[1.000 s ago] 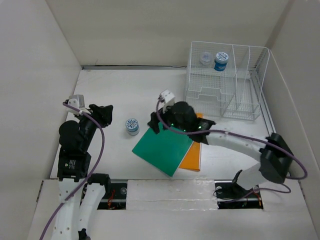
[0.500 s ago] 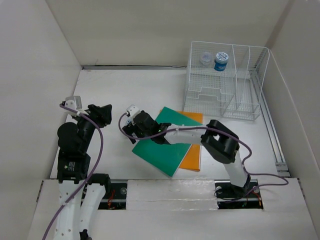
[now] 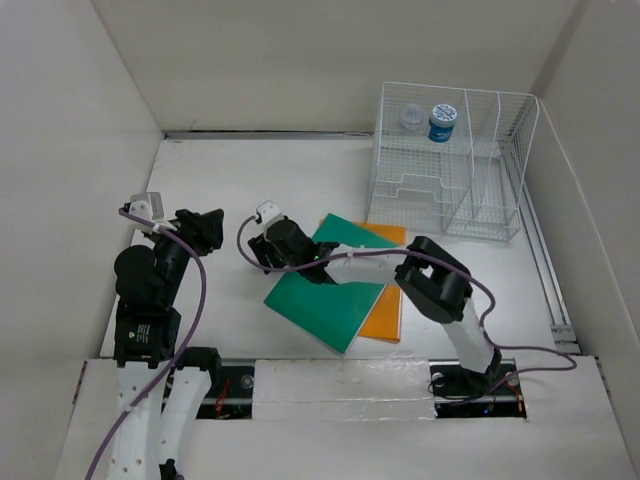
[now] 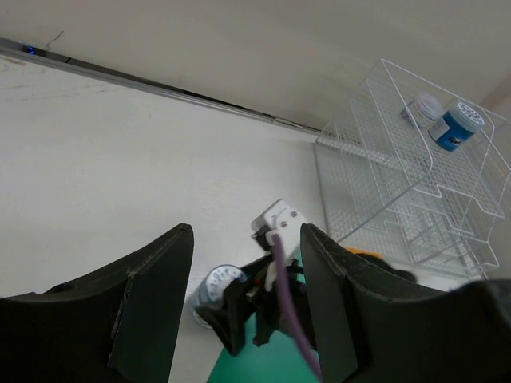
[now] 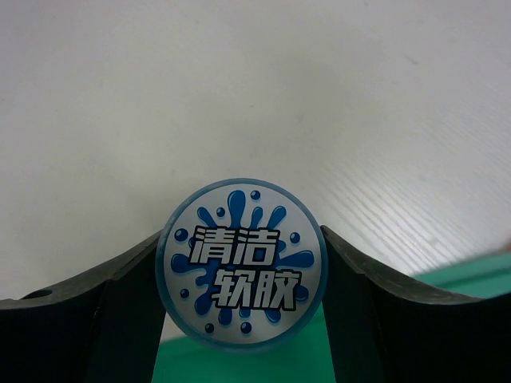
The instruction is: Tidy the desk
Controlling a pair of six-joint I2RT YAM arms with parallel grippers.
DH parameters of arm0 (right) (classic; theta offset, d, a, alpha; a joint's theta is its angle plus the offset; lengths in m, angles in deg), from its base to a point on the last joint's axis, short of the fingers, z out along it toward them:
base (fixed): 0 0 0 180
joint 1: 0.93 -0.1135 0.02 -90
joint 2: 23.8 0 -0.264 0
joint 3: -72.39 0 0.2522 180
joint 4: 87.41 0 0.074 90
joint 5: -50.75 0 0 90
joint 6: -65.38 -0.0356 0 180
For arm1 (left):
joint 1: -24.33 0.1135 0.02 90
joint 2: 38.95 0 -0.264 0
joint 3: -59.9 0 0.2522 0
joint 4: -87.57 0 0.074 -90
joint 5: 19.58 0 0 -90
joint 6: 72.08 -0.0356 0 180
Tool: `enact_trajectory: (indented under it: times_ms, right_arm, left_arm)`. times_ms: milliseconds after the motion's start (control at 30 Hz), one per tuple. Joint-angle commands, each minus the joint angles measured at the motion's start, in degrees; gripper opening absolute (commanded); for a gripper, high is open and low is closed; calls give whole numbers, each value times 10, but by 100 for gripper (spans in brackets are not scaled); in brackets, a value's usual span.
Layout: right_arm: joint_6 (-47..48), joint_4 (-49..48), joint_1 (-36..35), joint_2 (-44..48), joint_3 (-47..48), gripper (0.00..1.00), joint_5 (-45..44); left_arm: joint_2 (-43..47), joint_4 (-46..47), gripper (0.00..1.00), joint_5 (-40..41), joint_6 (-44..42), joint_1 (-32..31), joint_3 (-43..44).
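The desk is a large white tabletop inside white walls. A small round jar with a blue splash label stands on it beside a green notebook. My right gripper reaches left over the jar, and both fingers touch its sides in the right wrist view. The jar also shows in the left wrist view; in the top view the gripper hides it. My left gripper is open and empty, raised at the left of the desk.
An orange notebook lies partly under the green one. A white wire rack stands at the back right, with a blue jar and a pale jar on its shelf. White walls close in the sides.
The right arm swung left from above the notebooks to the jar and now has its fingers around it. The left arm has hardly moved.
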Motion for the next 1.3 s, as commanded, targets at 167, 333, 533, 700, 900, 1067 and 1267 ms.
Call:
enact_trajectory:
  times_ms: [167, 333, 533, 700, 900, 1067, 1267]
  right_arm:
    - [18, 35, 112, 332, -40, 42, -20]
    - [27, 184, 242, 399, 15, 42, -7]
    - [22, 235, 343, 391, 42, 42, 6]
    - [22, 277, 399, 332, 89, 40, 54]
    - [22, 276, 405, 315, 93, 40, 67]
    - [24, 279, 410, 285, 104, 41, 67]
    - [15, 272, 415, 279, 101, 78, 81]
  left_arm:
    - [0, 22, 52, -21, -4, 3, 2]
    - [-11, 29, 52, -30, 0, 3, -2]
    - [-64, 17, 49, -59, -5, 3, 7]
    - [-135, -16, 49, -60, -22, -17, 44]
    - [-208, -26, 51, -73, -33, -44, 62]
    - [-292, -91, 56, 124, -49, -234, 141]
    - [-339, -101, 59, 129, -16, -279, 159]
